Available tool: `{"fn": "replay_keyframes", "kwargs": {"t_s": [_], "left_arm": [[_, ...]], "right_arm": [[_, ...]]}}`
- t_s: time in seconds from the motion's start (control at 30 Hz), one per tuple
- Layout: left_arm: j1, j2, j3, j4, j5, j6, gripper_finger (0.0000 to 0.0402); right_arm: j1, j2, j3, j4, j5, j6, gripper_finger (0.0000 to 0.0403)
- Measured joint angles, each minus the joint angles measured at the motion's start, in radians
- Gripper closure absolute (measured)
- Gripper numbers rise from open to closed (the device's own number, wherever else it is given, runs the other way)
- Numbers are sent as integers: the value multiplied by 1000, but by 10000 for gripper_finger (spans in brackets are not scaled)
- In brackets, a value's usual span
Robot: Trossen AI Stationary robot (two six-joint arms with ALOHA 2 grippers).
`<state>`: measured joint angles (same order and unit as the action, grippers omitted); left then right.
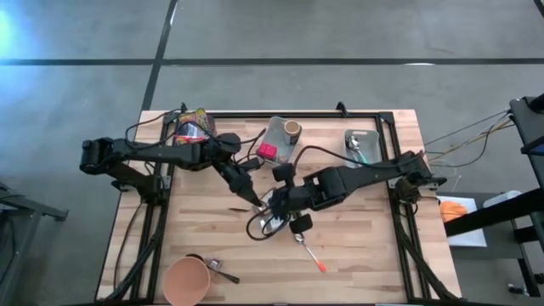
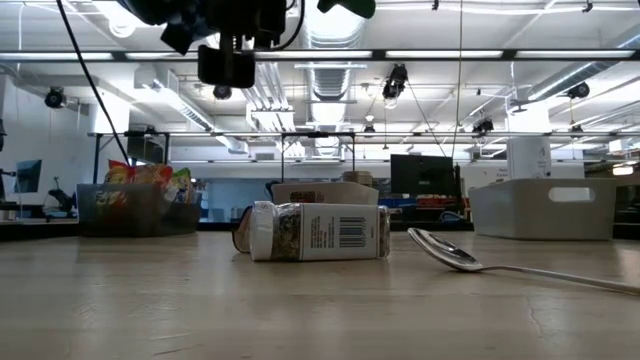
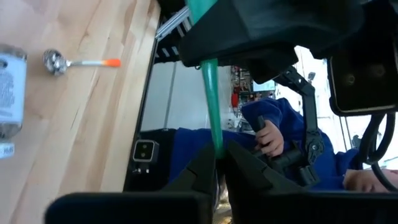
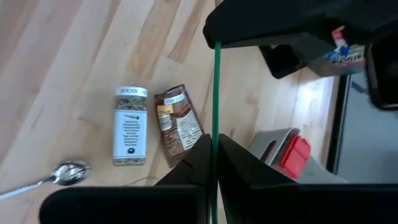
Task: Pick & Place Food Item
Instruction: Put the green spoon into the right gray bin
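On the wooden table (image 1: 357, 246), a spice jar (image 4: 130, 126) lies beside a brown packet (image 4: 179, 124). The left gripper (image 3: 217, 163) and the right gripper (image 4: 214, 155) are each closed on a green stick (image 4: 216, 93).

A thin green stick (image 4: 217, 99), a white-labelled spice jar (image 4: 130, 126), a brown packet (image 4: 178, 124).

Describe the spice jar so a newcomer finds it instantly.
Start at the wooden table and go to its middle, under the two grippers. The spice jar lies there on its side, with a brown food packet beside it and a spoon near its base. Only it has a white barcode label and a white lid reading SPICES.
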<state>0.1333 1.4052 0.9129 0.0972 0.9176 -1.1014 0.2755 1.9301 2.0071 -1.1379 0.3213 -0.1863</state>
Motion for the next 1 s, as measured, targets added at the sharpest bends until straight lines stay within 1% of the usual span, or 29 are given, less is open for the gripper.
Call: {"fn": "replay_keyframes", "kwargs": {"t_s": [0.13,0.3,0.43,0.53,0.67,0.73,0.9,0.97,1.0], "left_arm": [[0,0,5,9,-5,24,320],[2,-2,5,80,-5,28,251],[6,-2,5,161,-9,21,202],[8,-5,5,216,-13,-15,175],[8,-23,5,259,-75,-82,163],[9,-45,5,264,-109,-78,162],[20,-145,5,253,-179,-14,162],[21,-190,5,215,-250,51,162],[21,-213,5,179,-303,92,162]], "right_arm": [[-8,-11,-1,-18,-62,44,392],[-20,-18,-2,-33,-207,87,392],[-31,-18,-3,-65,-210,140,393],[-47,-20,-6,-115,-210,212,393],[-87,-29,-21,-205,-216,307,393],[-112,-39,-38,-239,-217,342,393],[-183,-120,-128,-228,-218,400,393],[-217,-170,-190,-211,-218,414,393],[-235,-199,-228,-197,-218,420,393]]}}
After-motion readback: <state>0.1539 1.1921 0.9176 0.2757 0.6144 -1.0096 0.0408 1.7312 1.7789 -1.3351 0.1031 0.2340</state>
